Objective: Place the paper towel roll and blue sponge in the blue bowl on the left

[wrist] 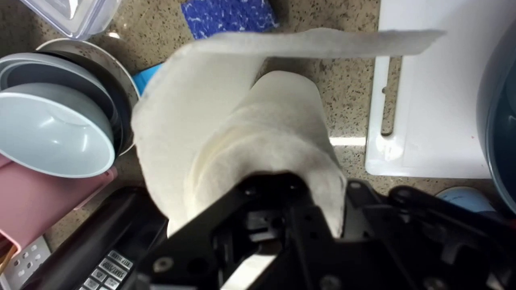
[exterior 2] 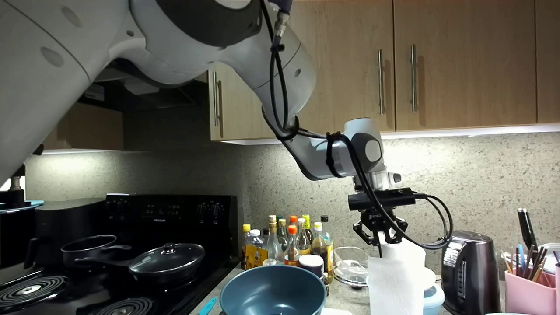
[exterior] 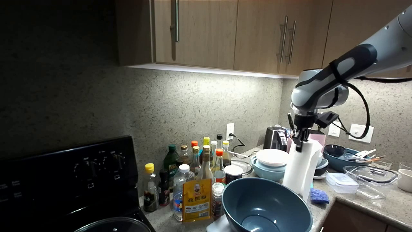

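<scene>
With 0 of 2 placements done, in an exterior view the gripper (exterior: 302,144) seemingly pinches the paper towel roll (exterior: 296,169) at 1 o'clock from the blue bowl (exterior: 264,197), while the blue sponge (exterior: 319,196) lies on the desk (exterior: 319,209) toward 3 o'clock.

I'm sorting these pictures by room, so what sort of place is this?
A kitchen, quite possibly in a home, though that part is a guess. What shows it: the black stove, the electric kettle and the crowd of bottles, which look like sauces and oils.
</scene>
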Tool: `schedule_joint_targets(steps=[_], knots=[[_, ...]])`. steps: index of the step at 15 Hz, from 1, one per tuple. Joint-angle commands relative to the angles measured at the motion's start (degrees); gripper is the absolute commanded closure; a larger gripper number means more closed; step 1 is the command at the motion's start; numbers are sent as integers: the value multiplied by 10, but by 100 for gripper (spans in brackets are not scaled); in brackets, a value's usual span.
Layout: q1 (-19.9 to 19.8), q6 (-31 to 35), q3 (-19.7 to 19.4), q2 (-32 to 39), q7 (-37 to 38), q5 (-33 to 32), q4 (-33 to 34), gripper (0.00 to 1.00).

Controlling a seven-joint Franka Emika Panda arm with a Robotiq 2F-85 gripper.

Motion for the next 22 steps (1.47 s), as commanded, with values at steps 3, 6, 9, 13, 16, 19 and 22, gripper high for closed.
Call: schedule_joint_targets(steps=[3,6,9,13,16,19,22], knots=[[17,37,-12,-63,32,-36,-57,97],[30,43,-15,-93,47,-54,-81,97],[46,50,-21,-125,69,-83,-106,97],[64,38,-27,-154,93,-129,-121,97],[72,27,-25,-175,99,-152,-126,97],[77,17,-19,-193,95,-154,-133,97],[77,9,-10,-204,83,-127,-135,97]])
